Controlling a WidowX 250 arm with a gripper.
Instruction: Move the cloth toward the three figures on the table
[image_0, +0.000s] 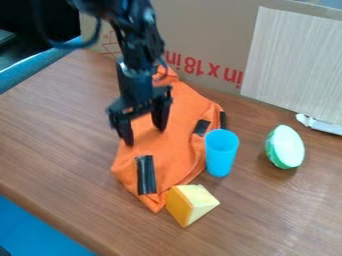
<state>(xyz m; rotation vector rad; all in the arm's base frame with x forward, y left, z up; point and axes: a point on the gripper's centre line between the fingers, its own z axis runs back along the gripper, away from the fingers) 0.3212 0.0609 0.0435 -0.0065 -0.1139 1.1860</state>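
Hanging over the orange cloth (175, 150), my claw (143, 136) is spread, empty; cup (221, 154) and wedge (190, 204) adjoin it, green half (286, 147) apart: probably nearly done.

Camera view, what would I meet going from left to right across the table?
Black gripper, yellow wedge, blue cup, green-and-white rounded piece, white object at the right edge. The orange cloth is left out, since its span overlaps several of these.

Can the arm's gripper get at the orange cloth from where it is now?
Probably yes: the gripper hangs over the cloth with its fingers apart, and nothing seems to stand between them. The blue cup and yellow wedge are off to the side.
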